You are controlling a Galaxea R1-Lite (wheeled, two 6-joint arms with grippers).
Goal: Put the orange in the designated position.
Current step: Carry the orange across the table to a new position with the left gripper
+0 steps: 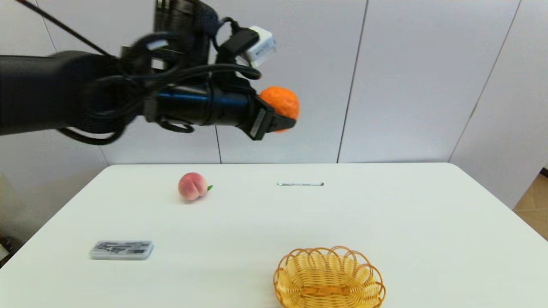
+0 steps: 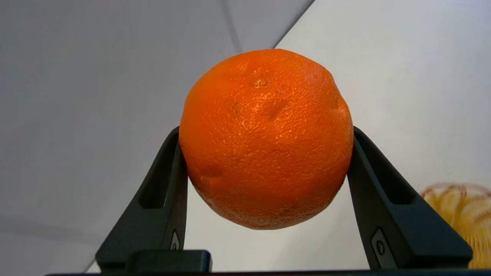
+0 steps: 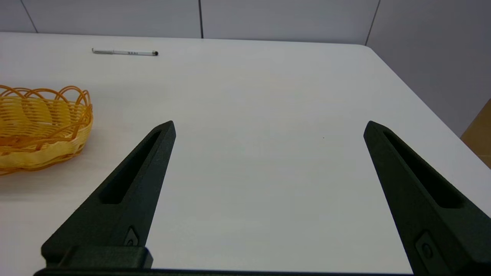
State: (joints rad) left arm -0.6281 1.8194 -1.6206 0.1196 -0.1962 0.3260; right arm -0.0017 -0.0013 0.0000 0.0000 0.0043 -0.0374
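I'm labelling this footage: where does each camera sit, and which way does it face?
Head view: on the robot's head, looking down at the table; the left arm holds the orange high.
Left wrist view: behind the left gripper, shut on the orange.
Right wrist view: behind the open right gripper, low over the table.
All three show the basket.

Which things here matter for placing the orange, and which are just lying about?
Part of the job:
- orange, held in the air by the left hand
- bare table, where it is to be set down

Just lying about:
- peach
- pen
- basket
- flat grey case
- right hand, open and idle over the table
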